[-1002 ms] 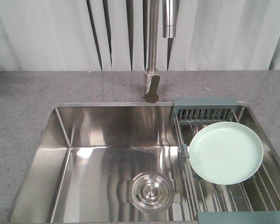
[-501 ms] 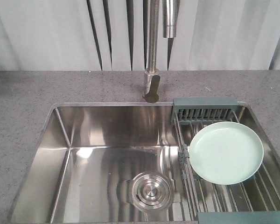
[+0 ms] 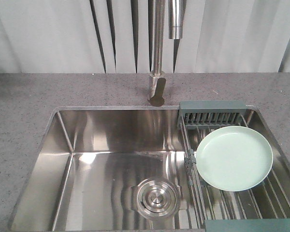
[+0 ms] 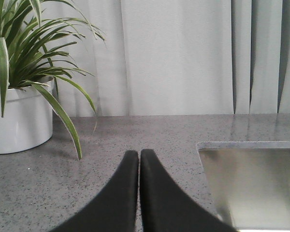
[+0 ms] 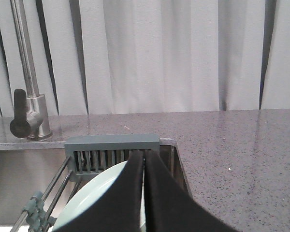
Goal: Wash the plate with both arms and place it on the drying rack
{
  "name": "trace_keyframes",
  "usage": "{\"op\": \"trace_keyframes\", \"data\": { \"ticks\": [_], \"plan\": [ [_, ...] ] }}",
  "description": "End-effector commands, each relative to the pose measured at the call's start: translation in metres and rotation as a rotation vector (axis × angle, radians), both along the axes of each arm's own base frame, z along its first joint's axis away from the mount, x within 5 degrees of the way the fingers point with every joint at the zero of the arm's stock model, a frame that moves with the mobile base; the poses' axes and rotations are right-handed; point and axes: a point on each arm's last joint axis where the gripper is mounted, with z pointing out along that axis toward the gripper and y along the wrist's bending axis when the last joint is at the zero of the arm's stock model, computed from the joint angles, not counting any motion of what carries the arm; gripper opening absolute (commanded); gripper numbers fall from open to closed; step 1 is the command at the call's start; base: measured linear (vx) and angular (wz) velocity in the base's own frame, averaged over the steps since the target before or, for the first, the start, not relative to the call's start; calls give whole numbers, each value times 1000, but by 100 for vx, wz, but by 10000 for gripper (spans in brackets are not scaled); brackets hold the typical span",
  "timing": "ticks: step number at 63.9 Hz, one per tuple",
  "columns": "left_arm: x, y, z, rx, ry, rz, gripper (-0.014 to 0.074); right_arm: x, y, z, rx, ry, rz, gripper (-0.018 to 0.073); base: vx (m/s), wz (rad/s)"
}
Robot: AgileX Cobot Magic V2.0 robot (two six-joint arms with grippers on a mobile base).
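The pale mint-green plate (image 3: 234, 157) lies flat on the drying rack (image 3: 211, 113), which spans the right end of the sink. In the right wrist view the plate (image 5: 99, 193) shows below and behind my right gripper (image 5: 144, 155), in front of the rack's slotted grey-green end piece (image 5: 111, 143). The right gripper is shut and empty, held short of the plate's near side. My left gripper (image 4: 138, 153) is shut and empty over the grey counter, left of the sink's corner (image 4: 251, 183). Neither arm shows in the front view.
The steel sink basin (image 3: 111, 159) has a round drain (image 3: 154, 197) in its floor. The tap (image 3: 157, 87) stands behind it on the speckled grey counter (image 3: 19, 111). A white potted plant (image 4: 17, 118) stands on the counter at the far left. Curtains hang behind.
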Motion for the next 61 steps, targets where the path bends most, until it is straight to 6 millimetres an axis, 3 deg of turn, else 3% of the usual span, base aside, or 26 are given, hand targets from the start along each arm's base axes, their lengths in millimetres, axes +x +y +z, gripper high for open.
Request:
{"op": "trace_keyframes", "data": {
  "ticks": [1,61],
  "plan": [
    [-1,-1,0,-5,-66,-11,-6,-1,0,2,-18,-78,-1,-2,0,0],
    [-1,-1,0,-5,-66,-15,-6,-1,0,2,-18,-78,-1,-2,0,0]
  ]
}}
